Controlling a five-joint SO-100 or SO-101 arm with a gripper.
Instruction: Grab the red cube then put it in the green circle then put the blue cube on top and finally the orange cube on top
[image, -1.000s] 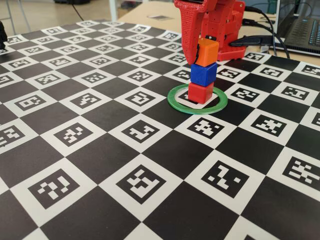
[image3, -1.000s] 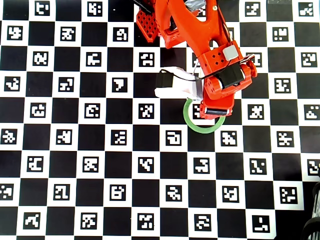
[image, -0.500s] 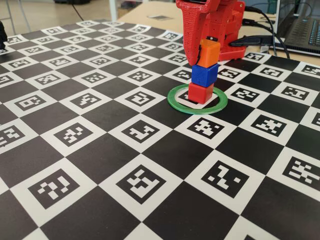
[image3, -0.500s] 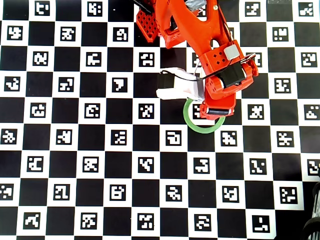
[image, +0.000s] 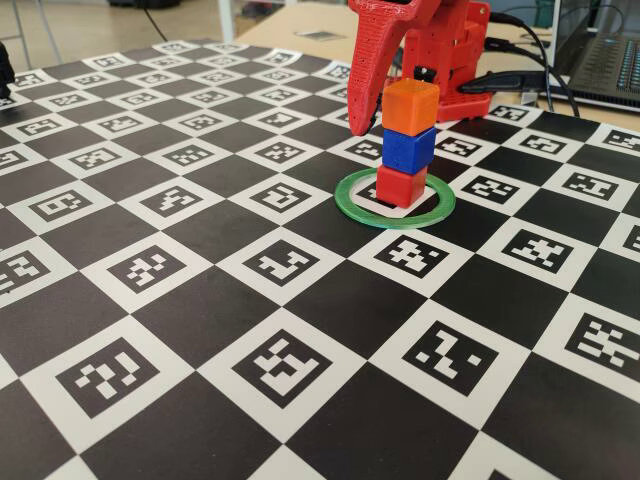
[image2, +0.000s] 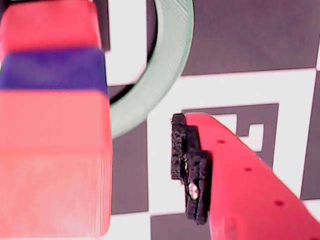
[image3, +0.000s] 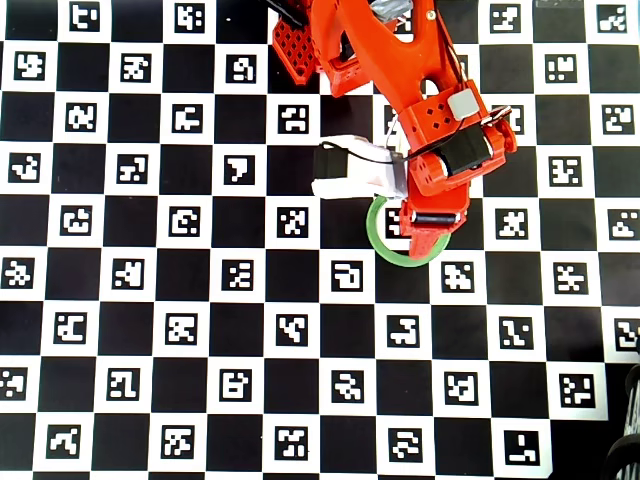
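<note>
The red cube (image: 401, 186) sits inside the green circle (image: 395, 221) on the board. The blue cube (image: 409, 148) rests on it and the orange cube (image: 411, 104) on top, so the three stand as an upright stack. My red gripper (image: 395, 115) is open around the orange cube. In the wrist view the padded finger (image2: 189, 165) stands apart from the orange cube (image2: 52, 165), with board showing between them; the blue cube (image2: 52, 70), the red cube (image2: 50, 22) and the green circle (image2: 172, 45) lie below. The other finger is out of view. Overhead, the gripper (image3: 425, 235) hides the stack and only part of the circle (image3: 381, 250) shows.
The black-and-white marker board (image: 280, 370) covers the table. The arm's base (image: 465, 50) stands right behind the stack. A laptop (image: 610, 60) and cables (image: 510, 85) lie at the back right, off the board.
</note>
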